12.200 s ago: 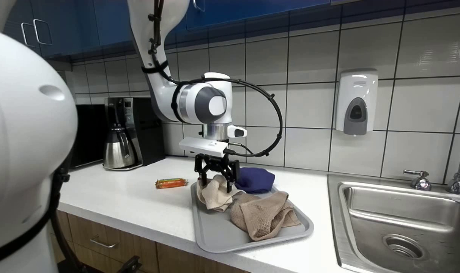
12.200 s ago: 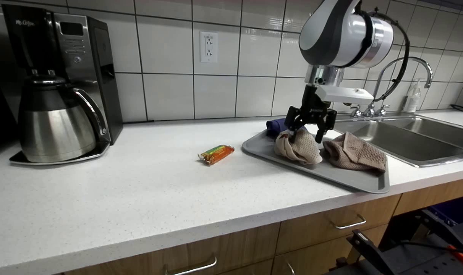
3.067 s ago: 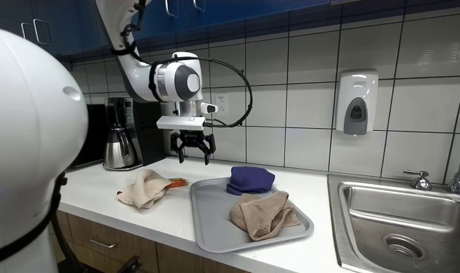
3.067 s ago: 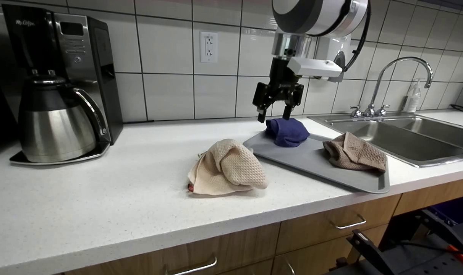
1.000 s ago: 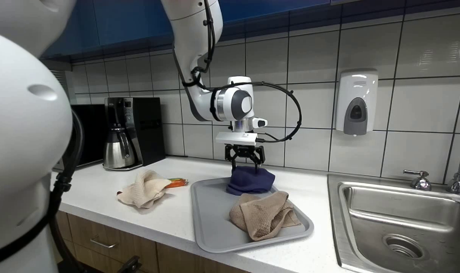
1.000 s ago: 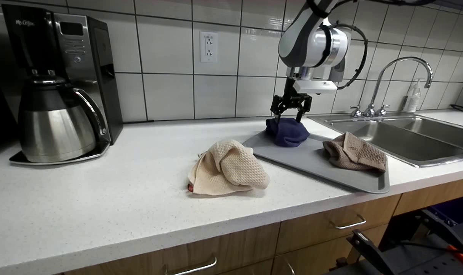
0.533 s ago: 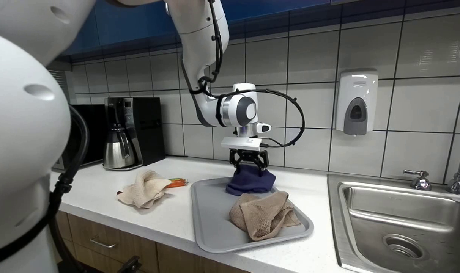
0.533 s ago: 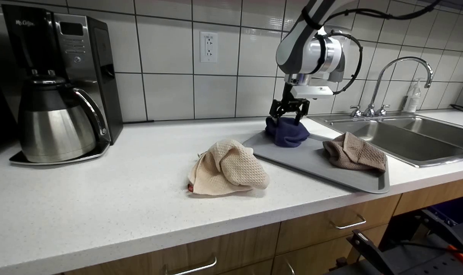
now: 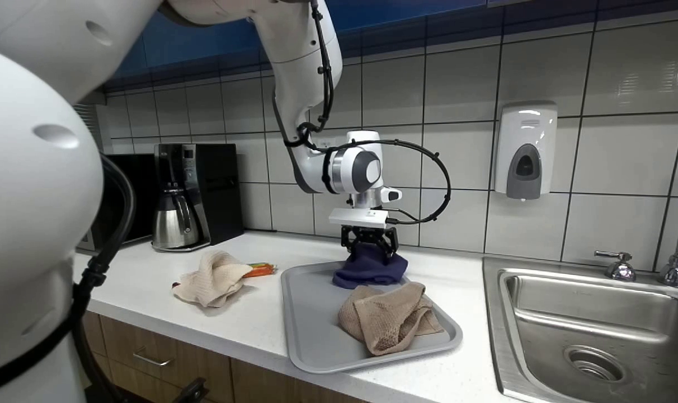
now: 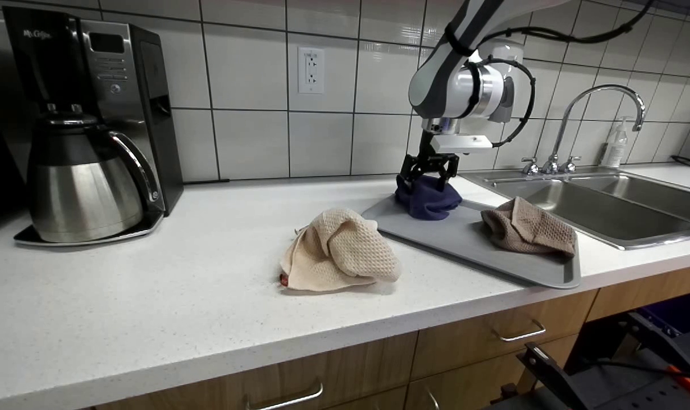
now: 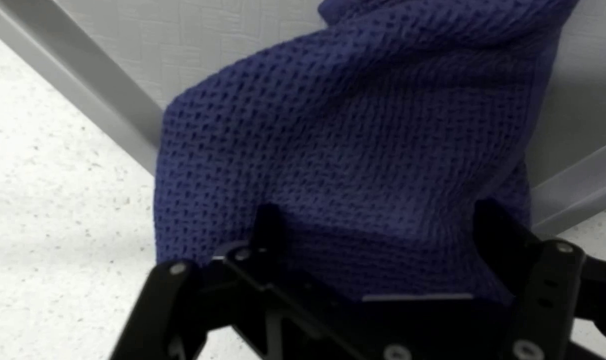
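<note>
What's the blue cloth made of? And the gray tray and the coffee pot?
The blue cloth looks like woven fabric, maybe cotton: its bumpy weave shows. The gray tray is probably matte plastic, with a faint pressed pattern. The coffee pot looks like brushed metal, softly shiny; its black top may be plastic.

The speckled white countertop (image 10: 180, 296) carries a gray tray (image 9: 312, 336), beige cloth (image 10: 342, 250), orange packet (image 9: 260, 270) and coffee maker (image 9: 219, 193).

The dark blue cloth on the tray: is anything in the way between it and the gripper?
Nothing visible: in the wrist view, the gripper is right at the dark blue cloth, its jaws apart with cloth between them. The brown cloth lies apart on the tray.
</note>
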Available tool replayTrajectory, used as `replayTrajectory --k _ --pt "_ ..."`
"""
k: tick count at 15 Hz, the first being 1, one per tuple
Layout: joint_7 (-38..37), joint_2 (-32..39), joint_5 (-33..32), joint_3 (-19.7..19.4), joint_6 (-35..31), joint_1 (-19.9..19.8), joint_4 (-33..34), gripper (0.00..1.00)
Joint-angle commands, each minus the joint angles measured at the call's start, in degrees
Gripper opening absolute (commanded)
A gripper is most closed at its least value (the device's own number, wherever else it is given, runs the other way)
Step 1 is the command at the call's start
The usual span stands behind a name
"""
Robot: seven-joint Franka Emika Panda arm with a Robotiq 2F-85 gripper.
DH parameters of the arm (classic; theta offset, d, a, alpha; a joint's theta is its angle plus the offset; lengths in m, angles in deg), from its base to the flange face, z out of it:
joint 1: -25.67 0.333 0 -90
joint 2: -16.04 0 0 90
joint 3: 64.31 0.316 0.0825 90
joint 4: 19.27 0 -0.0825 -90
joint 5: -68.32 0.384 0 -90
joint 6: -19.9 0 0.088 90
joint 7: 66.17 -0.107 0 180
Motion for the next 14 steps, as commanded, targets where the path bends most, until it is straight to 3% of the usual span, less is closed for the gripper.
replayTrajectory --k 1,2,4,11,13,14 --pt "1.2 1.6 -0.5 0.7 2.2 -1.2 2.8 0.97" --pt "1.3 1.8 -0.4 0.8 2.3 -1.3 3.0 0.74" --pt "1.5 2.2 -0.1 1.1 2.6 -1.5 3.3 0.71" --pt "1.7 2.2 0.3 1.5 3.1 -1.9 3.5 0.16" --pt "1.6 2.1 0.2 1.4 3.2 -1.8 3.6 0.02" --pt "1.6 2.1 0.1 1.4 3.2 -1.8 3.5 0.00"
